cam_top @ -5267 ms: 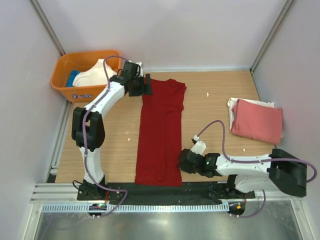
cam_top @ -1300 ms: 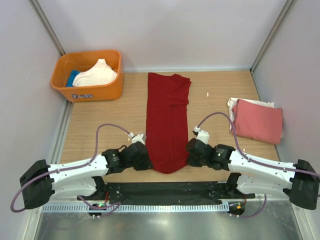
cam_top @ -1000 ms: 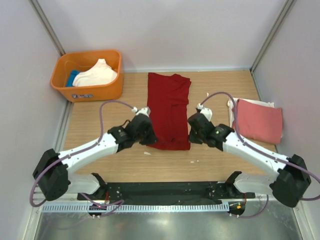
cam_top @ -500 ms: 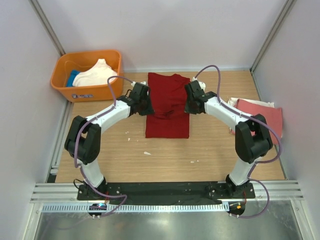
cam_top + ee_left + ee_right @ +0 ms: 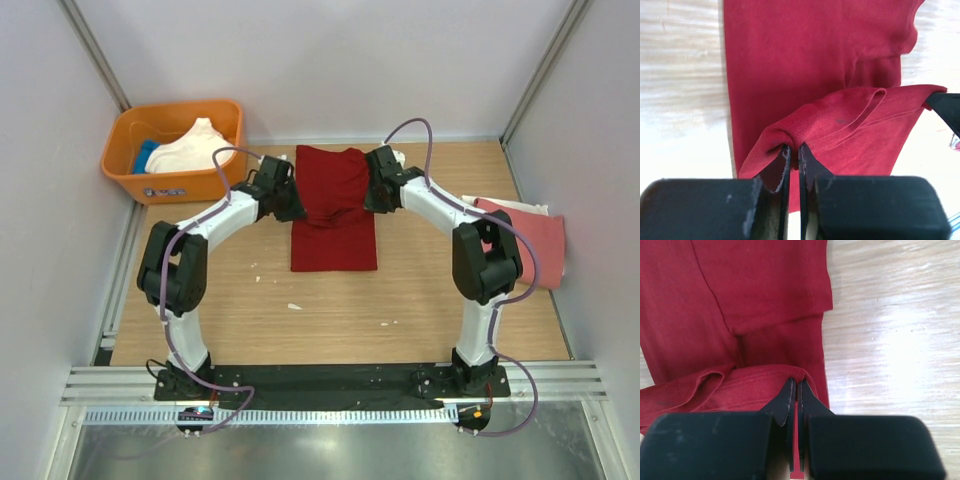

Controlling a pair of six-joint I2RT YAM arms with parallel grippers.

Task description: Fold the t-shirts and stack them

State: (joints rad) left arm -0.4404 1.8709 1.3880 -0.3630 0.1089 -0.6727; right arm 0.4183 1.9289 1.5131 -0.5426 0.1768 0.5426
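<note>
Red t-shirt (image 5: 335, 245) pinched tight by left pincer (image 5: 792, 150) and right pincer (image 5: 795, 385), between orange tub (image 5: 190, 185) and pink t-shirt (image 5: 545, 240).

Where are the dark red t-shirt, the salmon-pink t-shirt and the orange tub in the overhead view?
dark red t-shirt (image 5: 335, 248): top external view, on the flat near half of the cloth.
salmon-pink t-shirt (image 5: 538, 240): top external view, on its uncovered top face.
orange tub (image 5: 185, 186): top external view, on its front wall.

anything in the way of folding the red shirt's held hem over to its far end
Nothing visible. The left gripper and right gripper pinch the hem of the dark red shirt; only its own flat cloth lies ahead.
</note>
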